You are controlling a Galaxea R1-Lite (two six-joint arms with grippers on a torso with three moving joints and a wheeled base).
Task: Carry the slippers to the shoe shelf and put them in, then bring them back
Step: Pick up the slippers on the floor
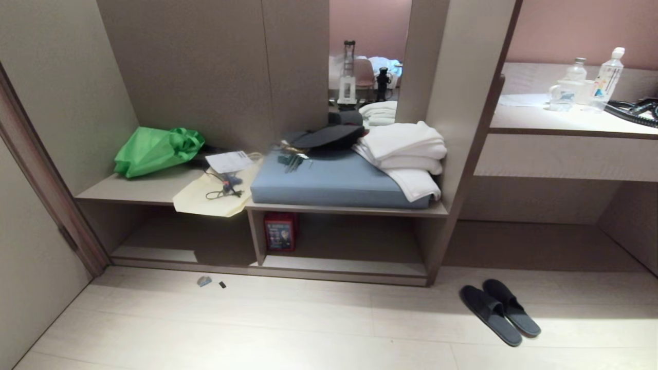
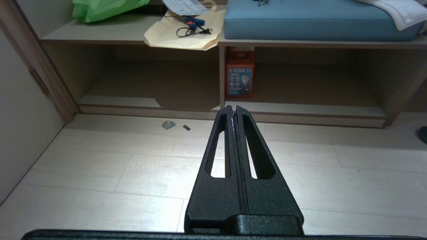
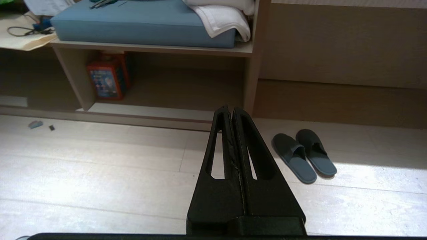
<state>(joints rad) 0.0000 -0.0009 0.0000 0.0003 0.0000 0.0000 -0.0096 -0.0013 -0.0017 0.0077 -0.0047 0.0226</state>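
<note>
**A:** While both arms are moving, neither has anything in hand: the right tool (image 3: 231, 111) has its fingers pressed together on nothing, and the left tool (image 2: 234, 111) is the same, pointing at the floor (image 2: 133, 166) in front of the shelf unit.

**B:** And the slippers?

**A:** The slippers (image 3: 303, 155) lie side by side on the floor, ahead of the right tool and off to its right, touching or nearly so, toes toward the wall. The shoe shelf (image 3: 186, 113) is straight ahead of that tool, with a red box (image 3: 106, 80) standing against the divider on its left side.

**B:** So what could go wrong?

**A:** Several things, I'd judge. The fingers must part before any grasp; coming down closed would only shove a slipper along the floor. The fabric is soft and the soles thin and flat, so a pinch may catch one slipper and leave its mate, or let it sag and slip out during the carry.

**B:** And at the shelf?

**A:** The bay is low beneath the blue cushion (image 3: 143, 23) on the bench, with a raised front lip, so the arm could knock the edge or bump the red box.
</note>
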